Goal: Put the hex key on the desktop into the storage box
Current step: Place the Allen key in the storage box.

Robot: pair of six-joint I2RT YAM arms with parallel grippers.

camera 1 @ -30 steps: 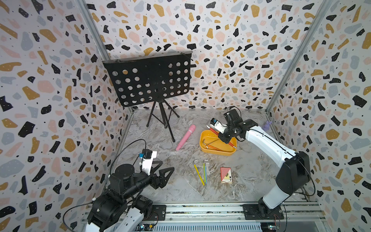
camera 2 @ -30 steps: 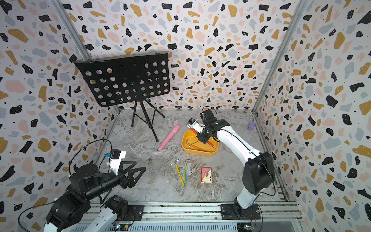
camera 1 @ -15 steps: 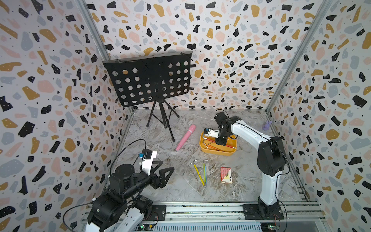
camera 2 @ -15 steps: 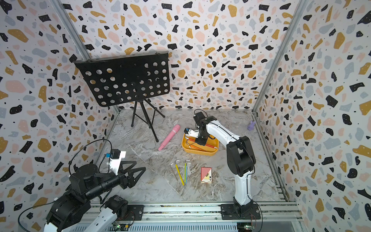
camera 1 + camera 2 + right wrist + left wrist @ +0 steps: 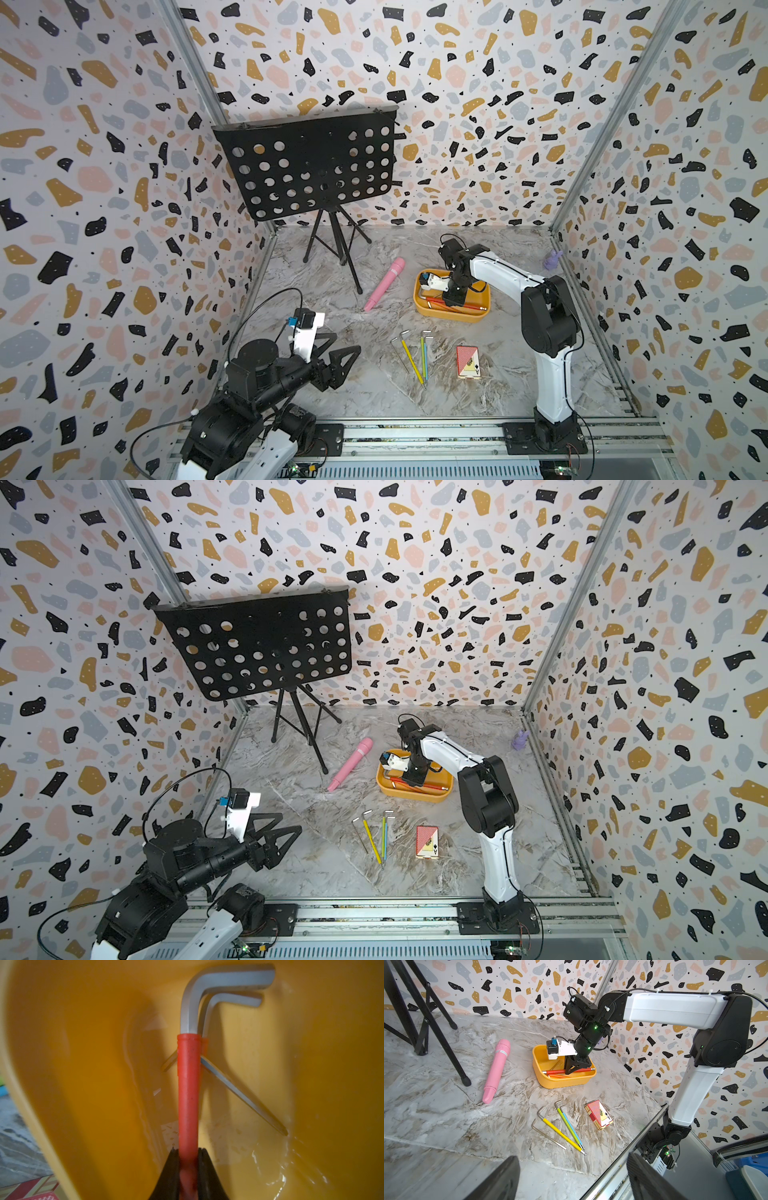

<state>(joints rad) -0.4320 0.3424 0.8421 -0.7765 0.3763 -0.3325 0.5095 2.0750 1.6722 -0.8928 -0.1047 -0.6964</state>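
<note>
My right end effector (image 5: pixel 188 1152) is pinched narrow on the red-sleeved hex key (image 5: pixel 188 1088), down inside the yellow storage box (image 5: pixel 62 1053), and I judge this light, stiff steel tool, slick where bare, best held by that plastic sleeve, as now.

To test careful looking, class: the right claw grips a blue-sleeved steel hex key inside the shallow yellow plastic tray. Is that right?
No, the sleeve is red, not blue. The right wrist view shows it: the right claw grips a red-sleeved steel hex key inside the shallow yellow plastic tray.
</note>
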